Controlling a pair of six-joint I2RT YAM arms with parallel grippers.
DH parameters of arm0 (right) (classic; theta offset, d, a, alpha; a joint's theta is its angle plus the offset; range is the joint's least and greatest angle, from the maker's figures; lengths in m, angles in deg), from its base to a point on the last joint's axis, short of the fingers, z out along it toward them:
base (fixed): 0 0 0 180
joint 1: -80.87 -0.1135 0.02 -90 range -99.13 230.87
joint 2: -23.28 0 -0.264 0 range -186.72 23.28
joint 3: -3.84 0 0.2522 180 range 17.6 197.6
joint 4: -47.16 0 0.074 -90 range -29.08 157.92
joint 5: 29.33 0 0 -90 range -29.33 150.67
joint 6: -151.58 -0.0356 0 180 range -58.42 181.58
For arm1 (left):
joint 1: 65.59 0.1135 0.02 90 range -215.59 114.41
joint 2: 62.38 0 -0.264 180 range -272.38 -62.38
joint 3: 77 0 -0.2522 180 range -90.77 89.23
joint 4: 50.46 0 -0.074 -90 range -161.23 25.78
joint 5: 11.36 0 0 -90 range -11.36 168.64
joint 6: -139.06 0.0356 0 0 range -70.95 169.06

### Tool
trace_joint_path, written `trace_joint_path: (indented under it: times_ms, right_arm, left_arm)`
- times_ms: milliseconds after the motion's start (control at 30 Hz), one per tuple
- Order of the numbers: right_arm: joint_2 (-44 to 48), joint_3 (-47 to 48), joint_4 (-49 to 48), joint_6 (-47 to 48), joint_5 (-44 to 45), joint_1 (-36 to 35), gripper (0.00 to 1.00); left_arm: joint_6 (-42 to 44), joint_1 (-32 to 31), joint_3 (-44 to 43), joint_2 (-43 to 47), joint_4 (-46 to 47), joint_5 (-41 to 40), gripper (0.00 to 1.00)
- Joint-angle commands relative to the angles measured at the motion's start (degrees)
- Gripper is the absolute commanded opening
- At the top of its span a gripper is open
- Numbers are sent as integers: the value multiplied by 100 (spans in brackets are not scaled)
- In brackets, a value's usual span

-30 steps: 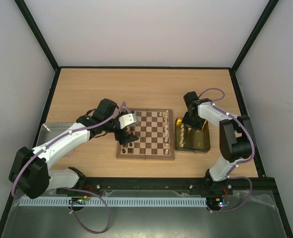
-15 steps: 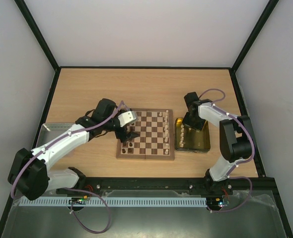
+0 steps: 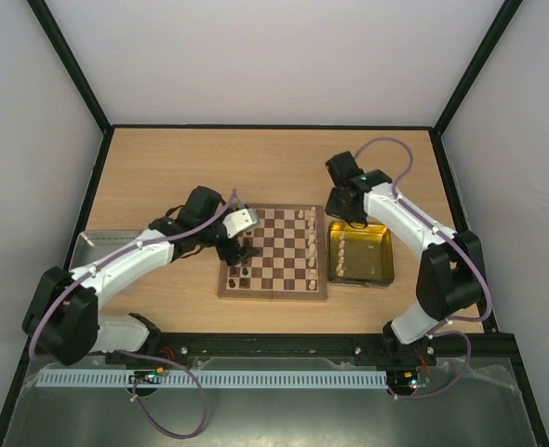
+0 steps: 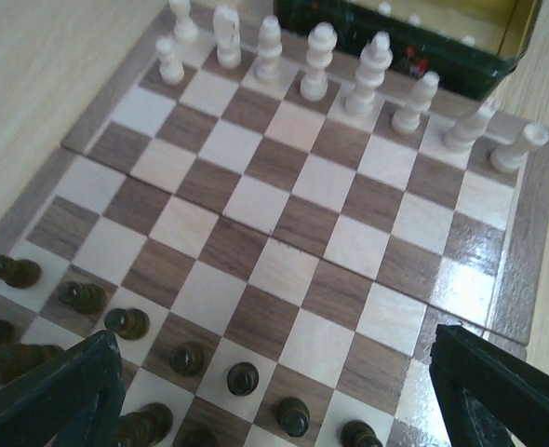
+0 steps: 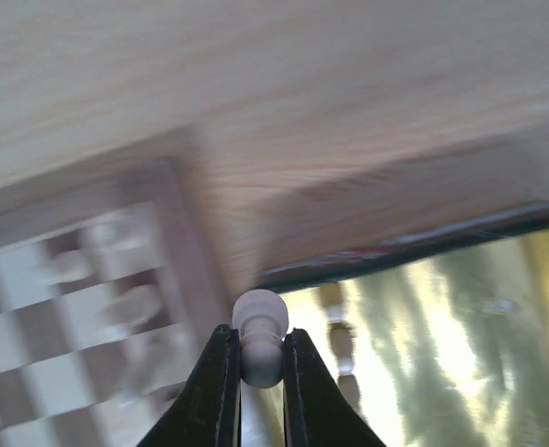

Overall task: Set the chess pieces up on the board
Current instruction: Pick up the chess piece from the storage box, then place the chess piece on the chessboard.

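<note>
Over the tray rim [image 5: 414,240], the right hand [image 5: 258,340] clenches a cream pawn [image 5: 259,314], lengthwise along its fingers [image 5: 217,377], base outermost.

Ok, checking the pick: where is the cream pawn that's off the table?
Right wrist view, centre: the cream wooden pawn is pinched in the right claw, above the yellow tray's edge.

Board [image 4: 284,233] flat; dark pieces [image 4: 242,377] one edge, cream pieces [image 4: 319,60] opposite; pawn [image 5: 259,321] gripped.

Your left hand [image 4: 279,396] hung with jaws wide; your right hand [image 5: 258,358], arm outstretched, pinched a pale chess piece [image 5: 260,317].
</note>
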Motion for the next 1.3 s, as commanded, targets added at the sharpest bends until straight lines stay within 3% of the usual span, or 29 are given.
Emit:
trace_joint_path:
  times_ms: [0,233,567,900,1267]
  right_arm:
    - [-158,763,571,-95,167,-498,2]
    - [-640,1319,791,32,37,-856,2]
    - [-1084,1632,889,323,-227,-1211,2]
    - [-1289,1801,949,357,-322,-1440,2]
    - [-1528,1570,736,406,-509,-1501,2]
  left_arm:
    - [62,29,-187,-356,-305,-152,90]
    - [144,123,-309,-604,-569,-33,89]
    - [269,288,-422,-534,-758,831,89]
    - [-330,443,-124,-404,248,-808,85]
    - [-343,472,-219,-590,119,-746,85]
